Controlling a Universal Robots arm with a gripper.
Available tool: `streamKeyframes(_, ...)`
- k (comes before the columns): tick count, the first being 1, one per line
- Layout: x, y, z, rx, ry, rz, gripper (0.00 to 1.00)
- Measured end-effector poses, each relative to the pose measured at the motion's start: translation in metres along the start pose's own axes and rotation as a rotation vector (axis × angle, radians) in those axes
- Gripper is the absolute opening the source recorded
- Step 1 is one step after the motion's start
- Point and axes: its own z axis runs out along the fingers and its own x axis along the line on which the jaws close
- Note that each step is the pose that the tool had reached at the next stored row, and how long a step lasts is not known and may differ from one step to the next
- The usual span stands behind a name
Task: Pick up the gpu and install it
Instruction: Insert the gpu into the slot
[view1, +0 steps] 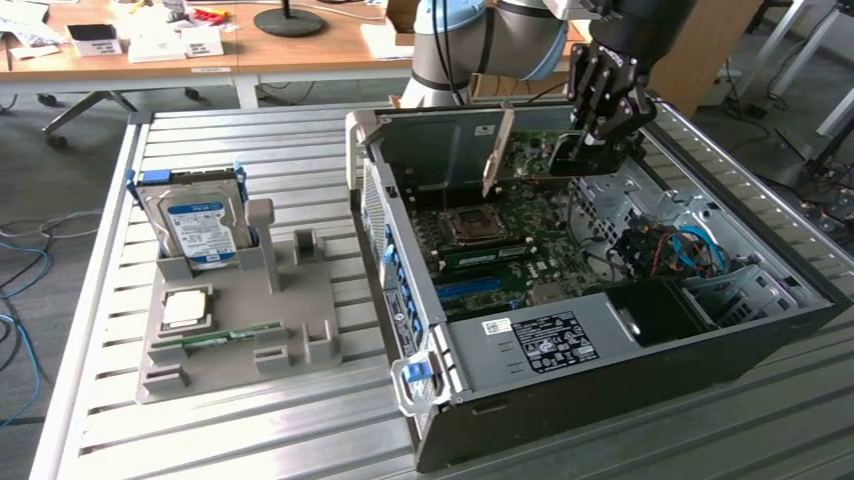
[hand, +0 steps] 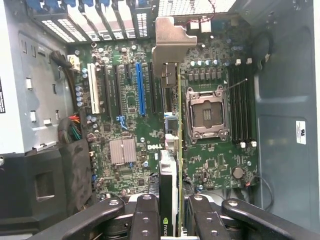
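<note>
Exterior view's left: grey holder sits on the slatted metal table. The hard drive with a blue label stands upright in it. In front of the drive lie a square processor chip and a narrow green memory stick.

Centre: open computer case lies on its side, motherboard facing up. The empty CPU socket is visible, and the power supply is at the near end.

Exterior view's right: gripper hangs over the far end of the case. Its fingers are clamped on the gpu, which stands on edge with its metal bracket toward the case's rear wall.

Wrist view: fingers press either side of the gpu, which is seen edge-on. The card runs along the board between the blue slot and the CPU socket. Its bracket is still in the air, short of the rear slot openings. The card's lower edge does not touch a slot.
</note>
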Motion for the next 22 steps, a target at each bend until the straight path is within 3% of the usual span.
streamKeyframes(12, 0.000, 0.0000, 0.0005, -0.0007, 0.0000, -0.020, 0.27)
streamKeyframes(22, 0.001, 0.0000, 0.0119, -0.0008, -0.0002, -0.026, 0.27)
